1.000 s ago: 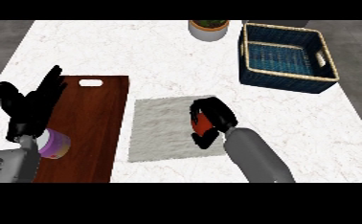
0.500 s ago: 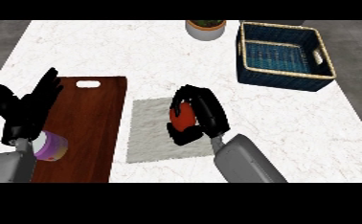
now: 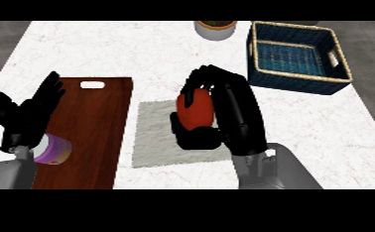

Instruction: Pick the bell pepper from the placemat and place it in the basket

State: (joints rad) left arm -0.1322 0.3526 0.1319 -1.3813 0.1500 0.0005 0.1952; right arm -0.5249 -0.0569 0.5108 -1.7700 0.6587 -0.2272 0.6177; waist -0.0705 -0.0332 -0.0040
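Note:
A red bell pepper (image 3: pixel 195 110) shows between the curled fingers and thumb of my right hand (image 3: pixel 233 114), which is shut on it above the right part of the grey placemat (image 3: pixel 155 137). Whether the pepper still touches the mat I cannot tell. The blue woven basket (image 3: pixel 298 77) with a tan rim stands at the far right of the counter, apart from the hand. My left hand (image 3: pixel 29 117) rests open, fingers up, at the left edge over the wooden board.
A dark wooden cutting board (image 3: pixel 92 127) lies left of the placemat. A small purple and white jar (image 3: pixel 53 149) stands on its near left part. A pot (image 3: pixel 215 28) stands at the counter's far edge, left of the basket.
My right hand has closed round the pepper and moved with it up and slightly to the left, not yet toward the basket. The left hand has barely shifted.

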